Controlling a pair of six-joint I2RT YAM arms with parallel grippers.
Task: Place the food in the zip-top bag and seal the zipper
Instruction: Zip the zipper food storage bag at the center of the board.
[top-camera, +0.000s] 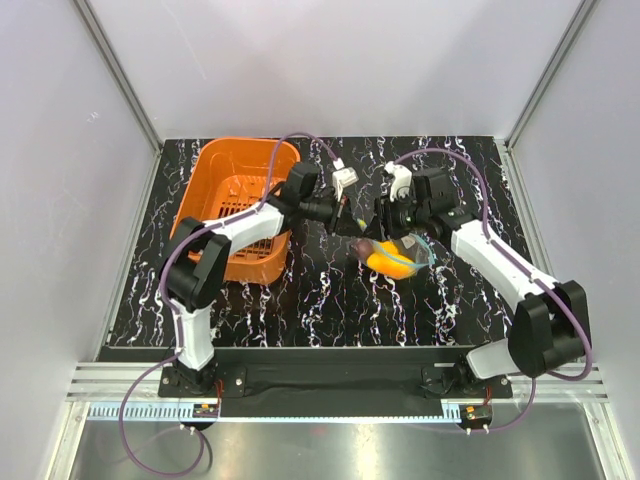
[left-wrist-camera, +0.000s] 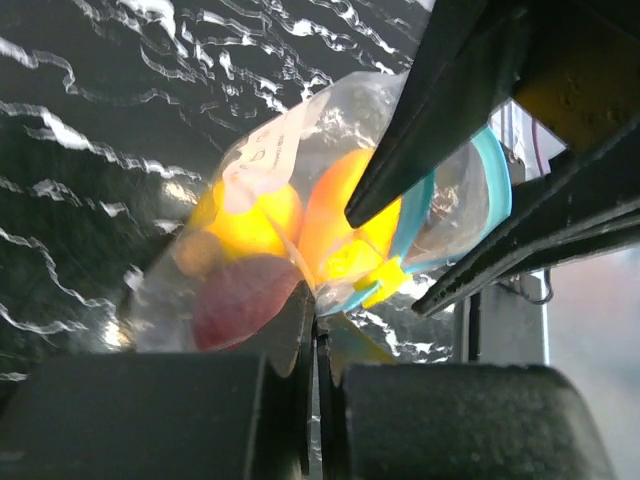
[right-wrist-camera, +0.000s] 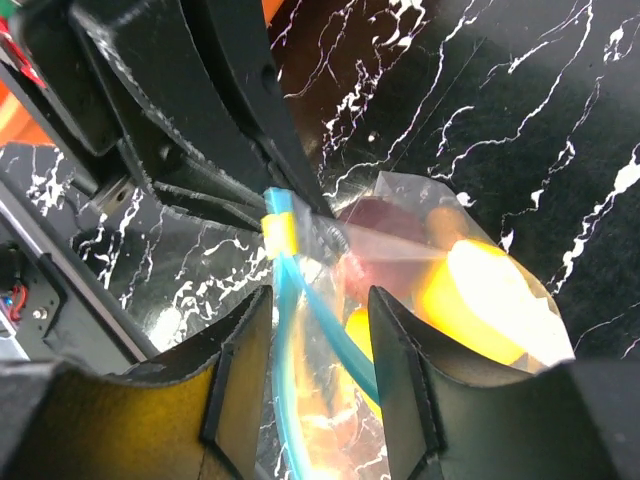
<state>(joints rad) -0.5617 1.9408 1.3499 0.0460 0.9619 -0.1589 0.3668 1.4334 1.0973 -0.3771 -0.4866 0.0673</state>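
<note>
left wrist view, not top, shows left hand (left-wrist-camera: 314, 305) pinching zip-top bag (left-wrist-camera: 262, 165)

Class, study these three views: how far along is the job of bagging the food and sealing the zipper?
Done: the food lies inside the zip-top bag. In hand: the left gripper pinches the bag's corner, and the right gripper stands open astride the zipper. Left: the zipper's two blue tracks appear to gape apart, so sealing is not yet done.

Clear bag (left-wrist-camera: 270, 150), light-blue zipper (left-wrist-camera: 496, 190), yellow-orange food (left-wrist-camera: 250, 225), orange basket (top-camera: 212, 170), black white-veined table (top-camera: 330, 300)
</note>
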